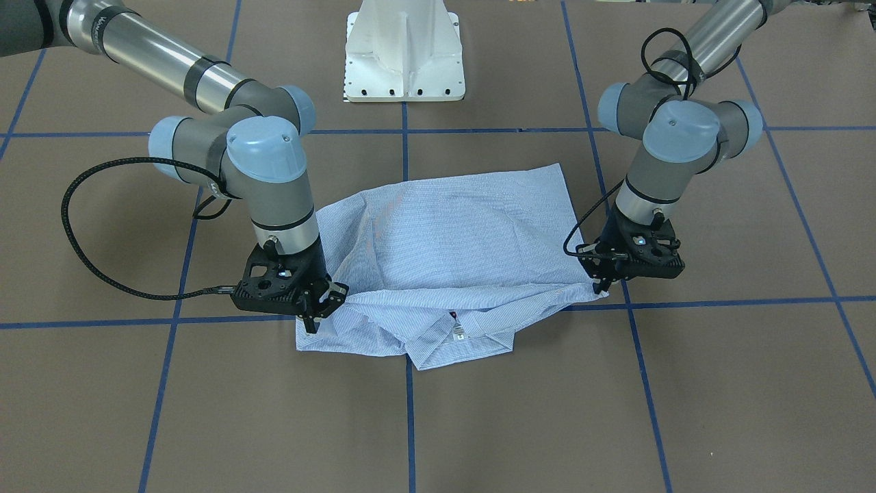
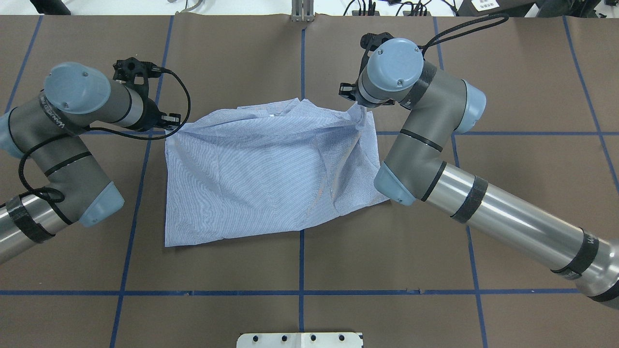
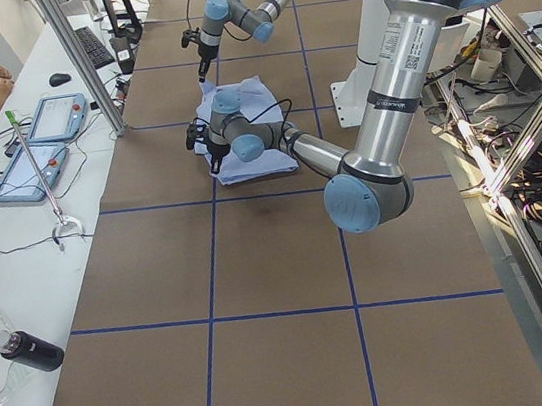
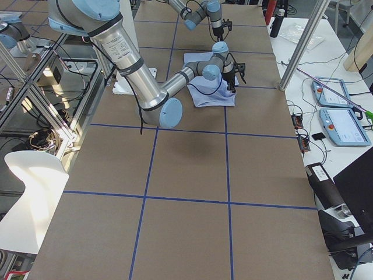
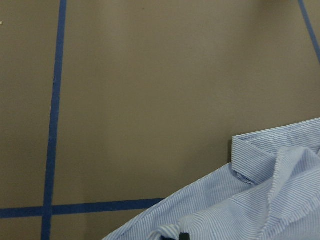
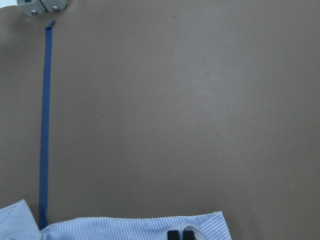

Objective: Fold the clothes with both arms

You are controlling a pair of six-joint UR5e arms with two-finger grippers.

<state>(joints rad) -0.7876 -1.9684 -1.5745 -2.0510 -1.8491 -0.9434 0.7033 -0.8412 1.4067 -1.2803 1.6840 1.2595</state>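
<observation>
The black open-frame left gripper (image 1: 605,282) is closed to a narrow pinch on one corner of the light blue, finely white-striped button-up shirt (image 1: 452,233). The black open-frame right gripper (image 1: 316,309) is clamped in the same way on the opposite corner. The held edge is stretched between the two, just behind the collar (image 1: 472,342), on which a small white label (image 1: 458,331) is seen. The shirt is spread at the middle of the brown paper-covered table (image 1: 718,397), over a crossing of blue tape lines (image 1: 410,424), near the white pedestal base (image 1: 404,55).
</observation>
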